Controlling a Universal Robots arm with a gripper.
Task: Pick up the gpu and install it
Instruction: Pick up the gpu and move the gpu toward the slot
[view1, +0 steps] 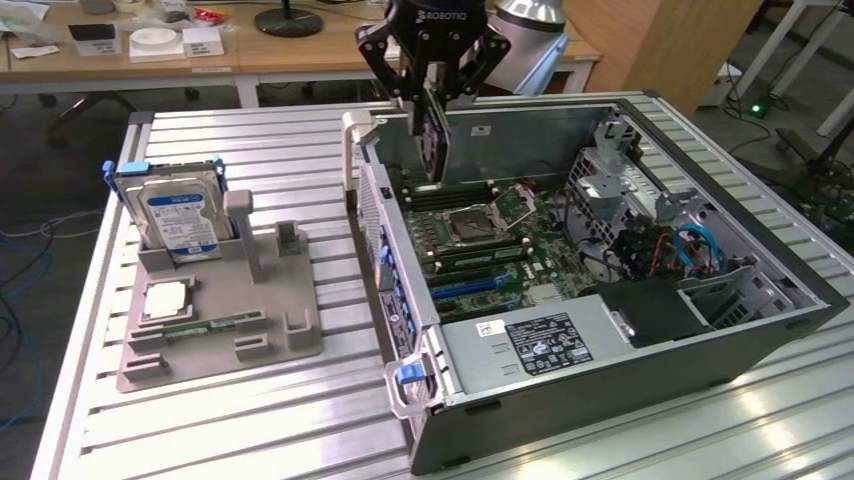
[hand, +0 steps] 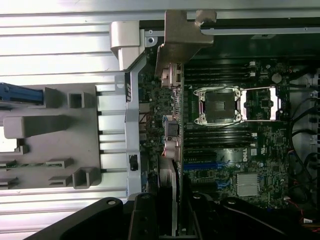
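Observation:
The gpu (view1: 430, 150), a thin dark card, hangs on edge with my gripper (view1: 430, 100) shut on its upper edge. It hovers above the open computer case (view1: 747, 180), over the motherboard's back corner near the case's rear wall on the exterior view's left. In the wrist view the gpu (hand: 172, 145) shows edge-on, with its silver bracket (hand: 182, 40) at the far end and my gripper (hand: 172, 217) clamped on it. Below lie the motherboard's blue slots (hand: 200, 165) and the processor socket (hand: 220, 105). The card hangs clear of the board.
A grey holder tray (view1: 220, 320) stands on the exterior view's left of the case. It carries a silver hard drive with a blue label (view1: 180, 220), a processor chip (view1: 163, 298) and a memory stick (view1: 200, 328). The power supply (view1: 534, 340) and cables (view1: 667, 250) fill the case's near side.

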